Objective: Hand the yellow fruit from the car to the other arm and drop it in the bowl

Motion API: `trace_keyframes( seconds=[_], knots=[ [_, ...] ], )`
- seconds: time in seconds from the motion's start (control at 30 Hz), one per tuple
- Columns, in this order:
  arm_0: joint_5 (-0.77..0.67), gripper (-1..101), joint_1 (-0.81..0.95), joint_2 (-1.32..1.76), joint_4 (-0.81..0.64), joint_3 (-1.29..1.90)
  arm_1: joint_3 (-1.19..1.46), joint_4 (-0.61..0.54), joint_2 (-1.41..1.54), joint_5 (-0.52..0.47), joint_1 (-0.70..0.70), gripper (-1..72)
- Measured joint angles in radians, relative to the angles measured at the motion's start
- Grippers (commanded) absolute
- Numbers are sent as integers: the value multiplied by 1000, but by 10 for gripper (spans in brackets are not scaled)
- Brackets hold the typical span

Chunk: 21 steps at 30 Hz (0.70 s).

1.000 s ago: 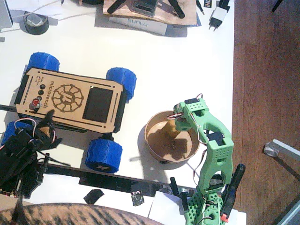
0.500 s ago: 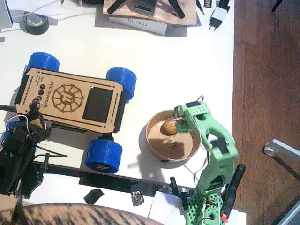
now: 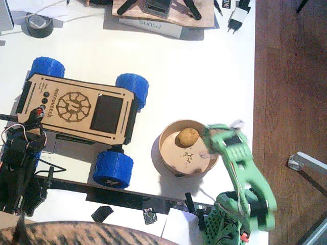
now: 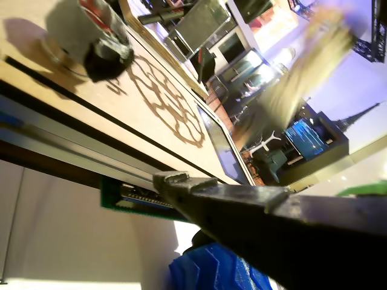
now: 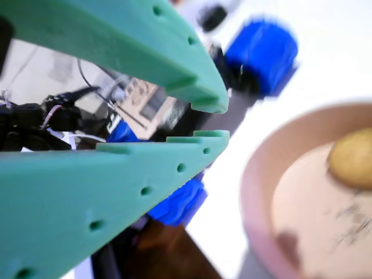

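At the left edge of the fixed view the black left arm [image 3: 18, 168] sits folded beside the car's rear; its gripper [image 3: 33, 121] points up at the car's back end, and whether its jaws are parted cannot be told. In a wrist view one dark finger [image 4: 254, 205] lies along the car's plywood edge above a blue wheel [image 4: 211, 275], holding nothing visible. The car [image 3: 76, 108] stands on the white table [image 3: 204, 66]. To its right the bowl [image 3: 164, 151] holds the fruit [image 3: 187, 136], lying loose near the far wall. Just right of the bowl, the green right arm [image 3: 245, 173] is motion-blurred; its gripper [image 5: 212, 121] has the jaws slightly parted and empty, clear of the fruit [image 5: 352, 158].
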Motion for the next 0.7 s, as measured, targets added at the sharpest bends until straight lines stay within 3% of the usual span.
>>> trace_keyframes(
  seconds=[0.2, 0.43, 0.7],
  knots=[
    [0, 413, -5, 0, 2, 0, 155, 0, 357, -75, 140, 0],
    [0, 408, -5, 0, 2, 0, 270, 0, 614, -137, 178, 0],
    [0, 362, -5, 0, 2, 0, 402, 14, 736, -112, 192, 0]
  ],
)
